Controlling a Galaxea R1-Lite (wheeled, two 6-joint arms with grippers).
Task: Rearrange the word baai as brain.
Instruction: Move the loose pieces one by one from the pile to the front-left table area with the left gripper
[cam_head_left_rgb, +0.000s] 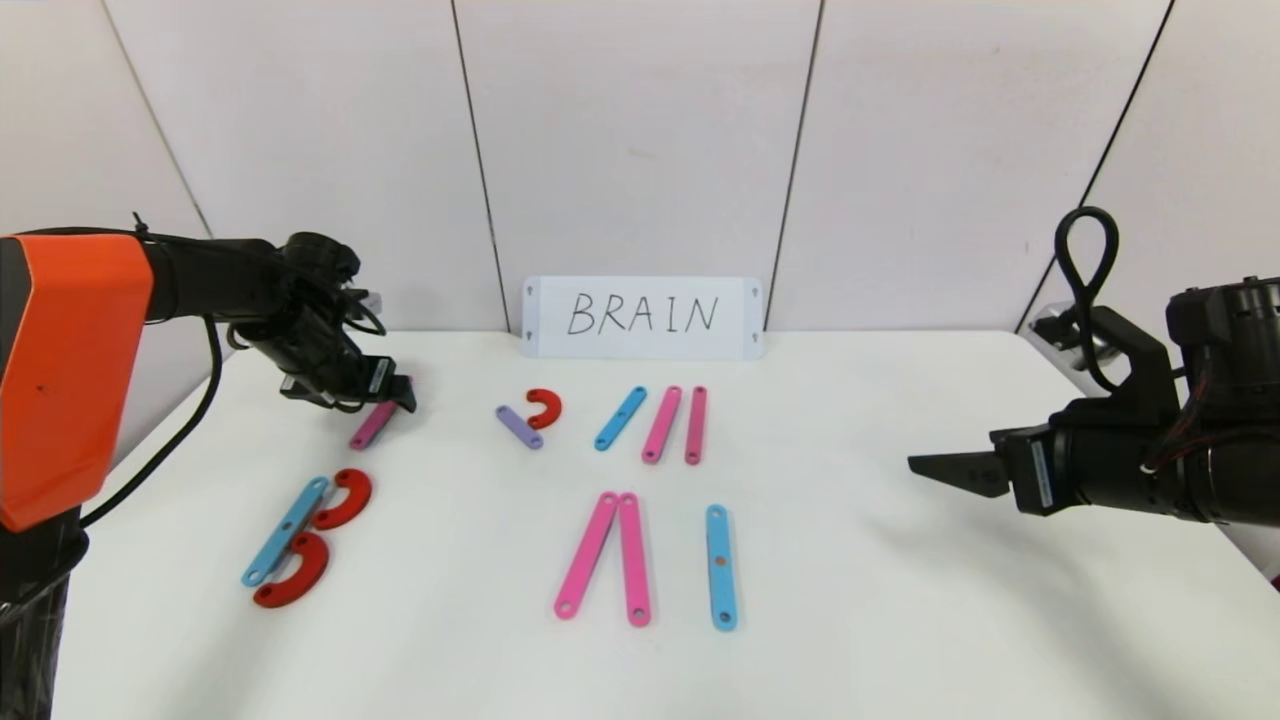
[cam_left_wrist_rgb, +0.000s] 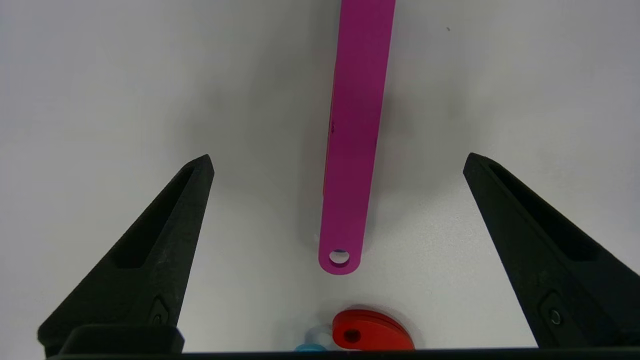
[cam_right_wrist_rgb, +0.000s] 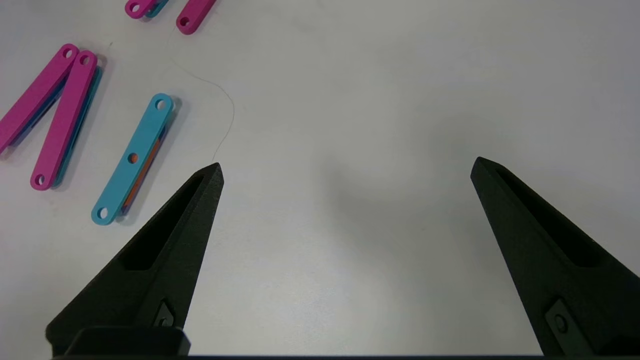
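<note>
Strewn white table (cam_head_left_rgb: 900, 620) before 4 pale wall panels (cam_head_left_rgb: 640, 150).

A white table (cam_head_left_rgb: 900, 620) is seen spreading across the foreground. At its far edge, a white card (cam_head_left_rgb: 642, 317) with "BRAIN" handwritten in black is propped against a wall of pale panels (cam_head_left_rgb: 640, 140), which are divided by thin dark seams.

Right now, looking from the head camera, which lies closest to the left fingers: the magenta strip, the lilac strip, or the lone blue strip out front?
1. Magenta strip, right beneath the left fingers.
2. Lilac strip, toward the middle.
3. Lone blue strip, front, right of centre.
</note>
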